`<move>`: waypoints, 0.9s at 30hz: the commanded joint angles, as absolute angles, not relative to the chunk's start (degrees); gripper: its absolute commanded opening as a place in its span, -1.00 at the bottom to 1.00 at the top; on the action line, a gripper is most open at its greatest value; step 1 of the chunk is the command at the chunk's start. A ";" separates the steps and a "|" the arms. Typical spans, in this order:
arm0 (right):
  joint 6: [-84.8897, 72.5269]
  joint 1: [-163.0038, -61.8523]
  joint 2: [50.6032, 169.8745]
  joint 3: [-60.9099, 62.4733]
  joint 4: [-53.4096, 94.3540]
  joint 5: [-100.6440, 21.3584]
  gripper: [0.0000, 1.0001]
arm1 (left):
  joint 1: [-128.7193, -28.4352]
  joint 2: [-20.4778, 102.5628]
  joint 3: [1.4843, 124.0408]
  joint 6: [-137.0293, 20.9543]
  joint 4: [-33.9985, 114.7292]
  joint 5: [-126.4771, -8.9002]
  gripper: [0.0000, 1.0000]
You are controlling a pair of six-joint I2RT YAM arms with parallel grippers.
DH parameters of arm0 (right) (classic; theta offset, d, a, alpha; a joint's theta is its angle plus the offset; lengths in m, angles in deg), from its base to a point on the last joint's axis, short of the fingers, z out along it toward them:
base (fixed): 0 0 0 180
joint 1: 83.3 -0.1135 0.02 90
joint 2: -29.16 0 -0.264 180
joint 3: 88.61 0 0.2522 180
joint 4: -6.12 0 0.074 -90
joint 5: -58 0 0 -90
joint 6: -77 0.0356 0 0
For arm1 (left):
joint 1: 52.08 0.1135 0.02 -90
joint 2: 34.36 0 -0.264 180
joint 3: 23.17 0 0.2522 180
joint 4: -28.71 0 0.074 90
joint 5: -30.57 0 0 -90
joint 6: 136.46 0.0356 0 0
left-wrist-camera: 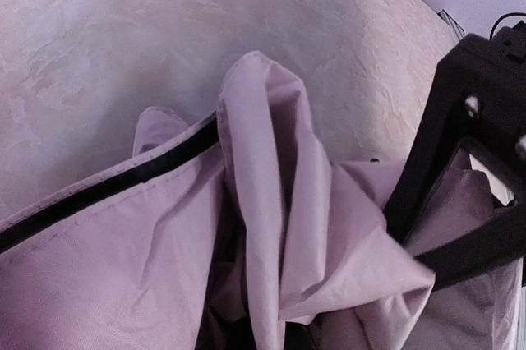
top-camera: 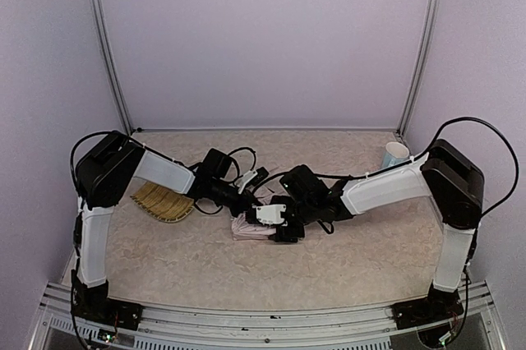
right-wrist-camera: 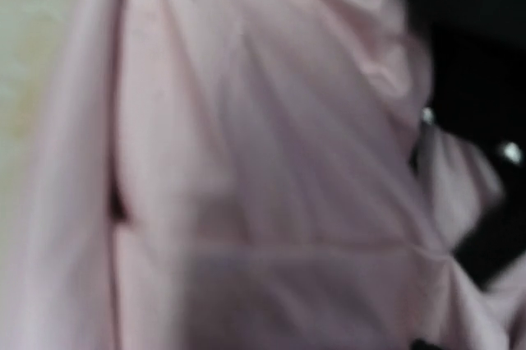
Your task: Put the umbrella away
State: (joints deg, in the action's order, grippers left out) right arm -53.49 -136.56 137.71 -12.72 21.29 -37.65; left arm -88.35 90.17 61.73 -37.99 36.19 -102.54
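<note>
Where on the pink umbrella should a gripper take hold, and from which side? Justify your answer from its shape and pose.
Probably the raised fold of the umbrella, taken from above with one finger on each side. It stands up as a narrow ridge, while the cloth around it spreads slack and flatter. The black rib lies low along the cloth's edge, so it looks harder to pinch.

Pale pink umbrella (top-camera: 246, 227) lies collapsed, fabric crumpled.
</note>
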 commanded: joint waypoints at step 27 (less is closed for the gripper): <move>-39.50 -128.79 148.62 1.18 64.27 -62.73 -0.42 | -89.42 51.03 16.67 -41.85 -13.76 -91.42 0.00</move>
State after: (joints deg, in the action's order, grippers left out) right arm -44.17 -131.11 145.56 3.69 47.03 -52.51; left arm -80.94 60.40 16.64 -64.81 -34.83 -99.87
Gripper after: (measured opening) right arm 0.341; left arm 0.501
